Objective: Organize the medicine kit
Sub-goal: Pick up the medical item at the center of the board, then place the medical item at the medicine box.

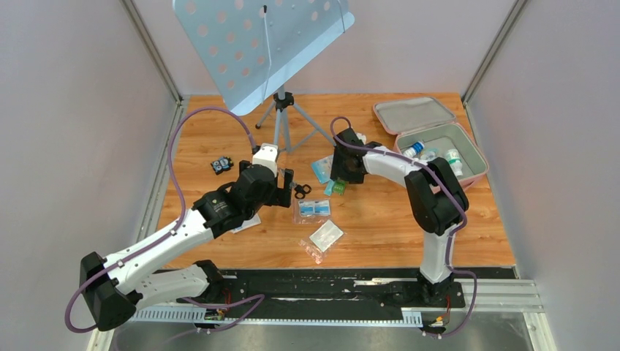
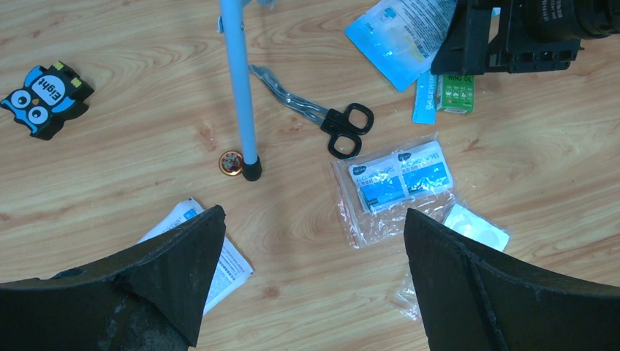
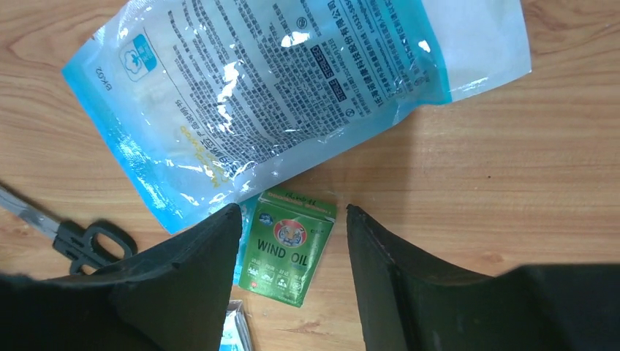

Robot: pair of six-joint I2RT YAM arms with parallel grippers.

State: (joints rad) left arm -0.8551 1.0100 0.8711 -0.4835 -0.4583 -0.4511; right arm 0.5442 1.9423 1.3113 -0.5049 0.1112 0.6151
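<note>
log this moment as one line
right end effector: open, straddling wind oil box | left end effector: open, empty | medicine kit: open, bottles inside

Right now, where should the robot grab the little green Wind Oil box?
Across its two long edges, coming straight down from above. The green box lies flat on the table, and the right gripper straddles it, open. The blue pouch crowds its top end.

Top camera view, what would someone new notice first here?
The big pale-blue perforated music stand looms over the far side of the table. At far right, the pink medicine kit lies open with small bottles inside. Mid-table, the right gripper hovers open over a green box.
</note>
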